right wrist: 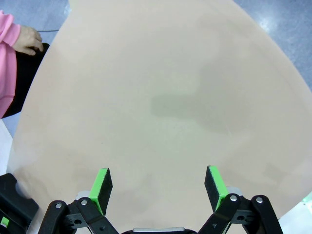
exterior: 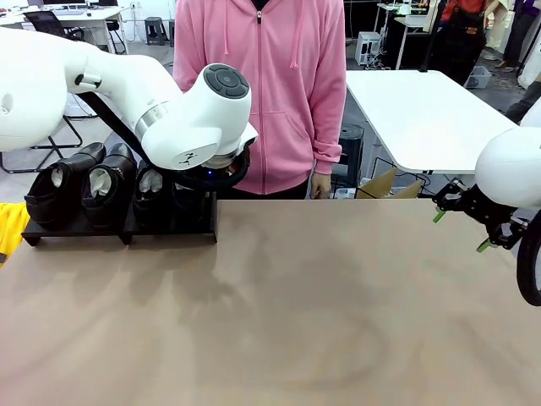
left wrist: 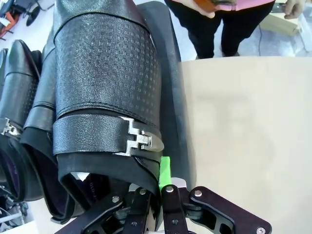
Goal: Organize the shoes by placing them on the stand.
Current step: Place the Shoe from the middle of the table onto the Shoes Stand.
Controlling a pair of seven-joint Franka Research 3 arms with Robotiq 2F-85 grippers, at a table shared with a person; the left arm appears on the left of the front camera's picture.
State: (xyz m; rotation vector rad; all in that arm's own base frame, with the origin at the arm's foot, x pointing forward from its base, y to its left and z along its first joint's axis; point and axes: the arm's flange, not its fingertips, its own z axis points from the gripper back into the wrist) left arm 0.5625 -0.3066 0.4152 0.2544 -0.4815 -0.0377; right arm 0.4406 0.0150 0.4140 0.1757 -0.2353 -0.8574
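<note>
Four glossy black shoes [exterior: 63,182] [exterior: 110,182] [exterior: 152,190] stand side by side on the low black stand [exterior: 118,233] at the table's far left. My left arm's wrist [exterior: 199,127] hangs over the stand's right end. In the left wrist view my left gripper [left wrist: 158,173] is shut on the heel collar of a textured black shoe [left wrist: 107,73] with a silver buckle, which lies along the stand's right edge [left wrist: 173,83] beside the other shoes [left wrist: 19,83]. My right gripper [exterior: 461,230] [right wrist: 158,183] is open above bare table at the right, holding nothing.
A person in a pink hoodie [exterior: 262,85] stands at the far side, a hand [exterior: 319,184] near the table edge. A cardboard box [exterior: 389,184] and a white table [exterior: 423,118] lie behind. The brown tabletop [exterior: 296,313] is free in the middle and front.
</note>
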